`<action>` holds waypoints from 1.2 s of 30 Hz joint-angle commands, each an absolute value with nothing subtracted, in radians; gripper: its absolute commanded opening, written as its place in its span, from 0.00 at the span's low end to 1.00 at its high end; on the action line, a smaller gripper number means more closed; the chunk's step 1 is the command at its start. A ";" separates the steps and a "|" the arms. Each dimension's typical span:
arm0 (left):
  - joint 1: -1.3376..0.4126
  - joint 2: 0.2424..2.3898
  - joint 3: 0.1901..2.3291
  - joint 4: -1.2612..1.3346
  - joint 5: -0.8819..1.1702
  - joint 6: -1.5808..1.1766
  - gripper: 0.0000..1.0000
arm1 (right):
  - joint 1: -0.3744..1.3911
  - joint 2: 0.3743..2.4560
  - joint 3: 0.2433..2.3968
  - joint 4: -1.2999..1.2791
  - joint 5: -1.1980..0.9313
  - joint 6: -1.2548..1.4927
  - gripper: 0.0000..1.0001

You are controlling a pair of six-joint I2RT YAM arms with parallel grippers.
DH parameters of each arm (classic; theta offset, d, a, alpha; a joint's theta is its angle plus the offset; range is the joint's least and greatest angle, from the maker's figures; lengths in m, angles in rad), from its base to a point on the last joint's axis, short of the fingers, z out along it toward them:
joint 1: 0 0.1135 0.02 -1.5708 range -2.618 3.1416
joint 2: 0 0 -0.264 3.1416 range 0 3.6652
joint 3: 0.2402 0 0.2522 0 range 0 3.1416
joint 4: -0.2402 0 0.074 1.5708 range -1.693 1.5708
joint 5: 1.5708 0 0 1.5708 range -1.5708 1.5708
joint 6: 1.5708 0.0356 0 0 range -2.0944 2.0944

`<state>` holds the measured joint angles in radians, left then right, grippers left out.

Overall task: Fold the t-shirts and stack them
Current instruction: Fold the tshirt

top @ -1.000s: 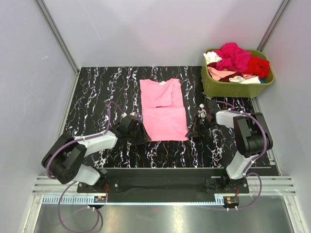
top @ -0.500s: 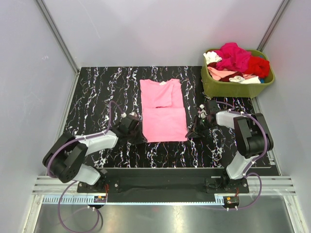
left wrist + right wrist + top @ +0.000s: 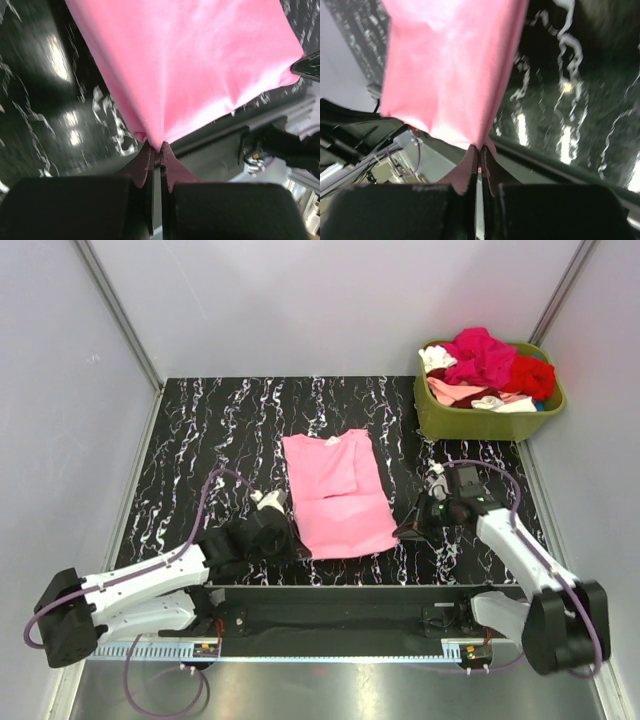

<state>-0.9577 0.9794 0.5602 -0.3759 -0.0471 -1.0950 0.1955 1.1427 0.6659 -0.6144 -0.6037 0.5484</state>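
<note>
Medium pink t-shirt (image 3: 335, 495) lies at the centre of the black marbled tabletop (image 3: 200, 440). It is folded to a narrow rectangle, with the collar end at 12 o'clock and the hem end at 6 o'clock, close to the near tabletop edge. A crease runs across its middle.

Left arm (image 3: 150, 575) reaches in low from 8 o'clock. The left jaws are together, clamped on the shirt's 7 o'clock hem corner. In the left wrist view that corner of the shirt (image 3: 190, 65) is pinched between the 2 fingers (image 3: 142, 170), with cloth fanning away from the pinch.

Right arm (image 3: 515, 545) comes in from 4 o'clock. The right jaws are together, clamped on the 5 o'clock hem corner. The right wrist view shows the same kind of pinch, with the shirt (image 3: 455, 65) spreading from the tips and wrinkled near the grip.

Olive-green tub (image 3: 488, 420) sits at 2 o'clock on the tabletop, well apart from the shirt. It is heaped with other t-shirts (image 3: 485, 360): magenta on top, red at its 3 o'clock side, pale pink and white below.
</note>
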 commanded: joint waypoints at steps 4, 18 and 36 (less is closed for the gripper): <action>-1.055 0.881 0.676 -0.606 -0.153 -1.217 0.00 | 0.202 0.892 0.681 -0.830 -0.673 0.650 0.00; -0.694 1.115 1.129 -0.782 -0.060 -0.813 0.09 | 0.198 1.288 1.202 -0.836 -0.558 0.574 0.00; -0.420 1.615 1.488 -0.729 0.271 -0.611 0.09 | 0.169 1.668 1.492 -0.762 -0.535 0.595 0.00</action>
